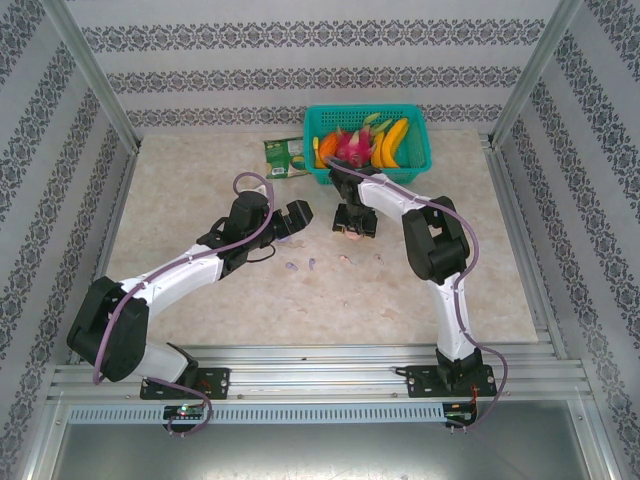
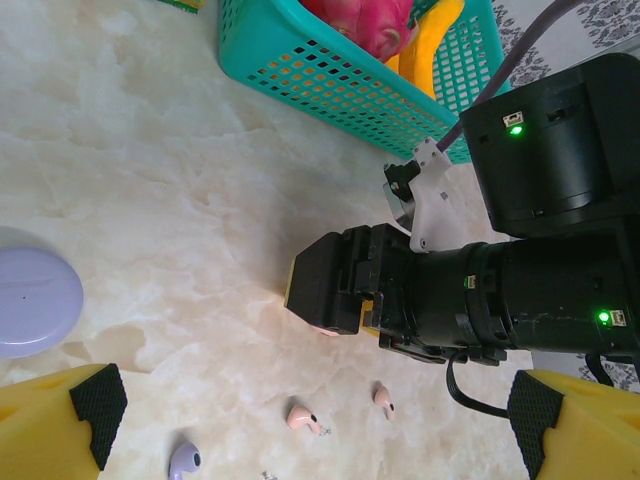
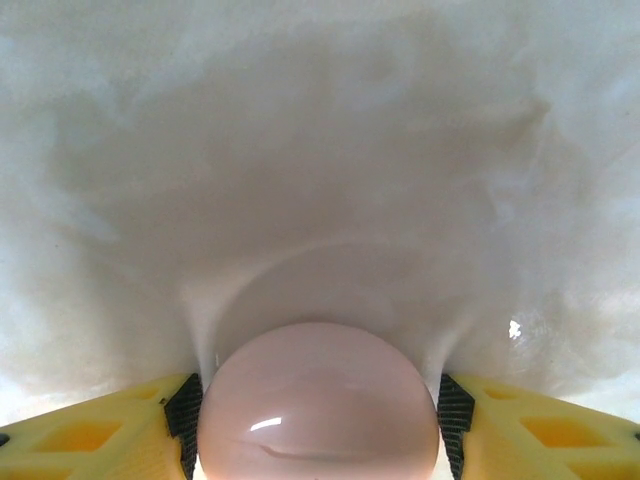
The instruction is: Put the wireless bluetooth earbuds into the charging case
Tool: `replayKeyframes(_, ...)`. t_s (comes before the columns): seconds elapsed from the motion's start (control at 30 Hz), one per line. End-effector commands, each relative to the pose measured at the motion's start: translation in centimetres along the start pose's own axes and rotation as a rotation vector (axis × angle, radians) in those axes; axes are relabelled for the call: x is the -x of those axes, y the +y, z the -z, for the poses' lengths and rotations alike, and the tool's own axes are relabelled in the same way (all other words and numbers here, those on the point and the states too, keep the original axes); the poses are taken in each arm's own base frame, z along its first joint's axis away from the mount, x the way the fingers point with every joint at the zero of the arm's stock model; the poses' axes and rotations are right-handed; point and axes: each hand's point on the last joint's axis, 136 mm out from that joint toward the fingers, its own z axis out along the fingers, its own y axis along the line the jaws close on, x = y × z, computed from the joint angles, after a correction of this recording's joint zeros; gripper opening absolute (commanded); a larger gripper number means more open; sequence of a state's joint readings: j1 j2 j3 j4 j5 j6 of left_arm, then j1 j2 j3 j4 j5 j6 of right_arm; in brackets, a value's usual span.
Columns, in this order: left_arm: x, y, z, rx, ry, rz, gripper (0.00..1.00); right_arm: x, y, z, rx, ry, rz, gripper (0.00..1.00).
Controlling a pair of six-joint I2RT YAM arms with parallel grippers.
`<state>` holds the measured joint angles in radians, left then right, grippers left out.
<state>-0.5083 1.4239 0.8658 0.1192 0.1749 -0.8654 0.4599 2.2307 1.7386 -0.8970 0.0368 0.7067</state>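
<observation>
A round pale pink charging case (image 3: 318, 405) lies on the table, closed, between the black pads (image 3: 186, 405) of my right gripper (image 3: 318, 440), which touch it on both sides. From above, the right gripper (image 1: 352, 230) points down at the table just in front of the basket. Two pink earbuds (image 2: 300, 417) (image 2: 383, 399) and two lavender earbuds (image 2: 183, 460) lie loose on the marble below my left gripper (image 2: 315, 410), whose jaws are wide open and hold nothing. A lavender case (image 2: 30, 300) sits to its left. The left gripper (image 1: 296, 216) hovers left of the right one.
A teal basket (image 1: 423, 160) of fruit stands at the back, close behind the right gripper. A green packet (image 1: 283, 157) lies left of it. Patterned walls and metal rails enclose the table. Bare marble stretches along the near and right sides.
</observation>
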Motion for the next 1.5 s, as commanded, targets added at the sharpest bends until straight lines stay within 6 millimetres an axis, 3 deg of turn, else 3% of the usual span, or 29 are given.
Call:
replayKeyframes(0.0, 1.4, -0.7, 0.2, -0.029, -0.048, 0.014, 1.0, -0.1, -1.2, -1.1, -0.033, 0.014, -0.007, 0.64)
replayKeyframes(0.37, 1.1, -0.9, -0.2, -0.041, -0.025, -0.004, 1.0, -0.3, -0.7, -0.7, 0.026, 0.021, -0.02, 0.5)
replayKeyframes(0.5, 0.3, -0.8, -0.9, -0.034, 0.028, -0.018, 1.0, -0.2, -0.1, 0.9, 0.089, -0.001, -0.049, 0.48)
replayKeyframes(0.7, -1.0, 1.4, -2.2, 0.073, 0.098, 0.0, 1.0, -0.1, 0.4, 3.4, 0.175, -0.043, -0.114, 0.48)
replayKeyframes(0.8, -1.2, 1.4, -2.7, 0.064, 0.096, 0.032, 1.0, -0.1, 0.7, 4.6, 0.233, -0.057, -0.173, 0.48)
replayKeyframes(1.13, -1.6, -3.4, -5.5, -0.275, 0.063, -0.047, 0.95, 1.3, 1.8, 8.1, 0.488, -0.071, -0.42, 0.48)
replayKeyframes(1.47, -2.7, -5.1, -9.0, -0.388, 0.015, -0.07, 0.82, 2.0, 2.6, 10.4, 0.638, -0.063, -0.582, 0.48)
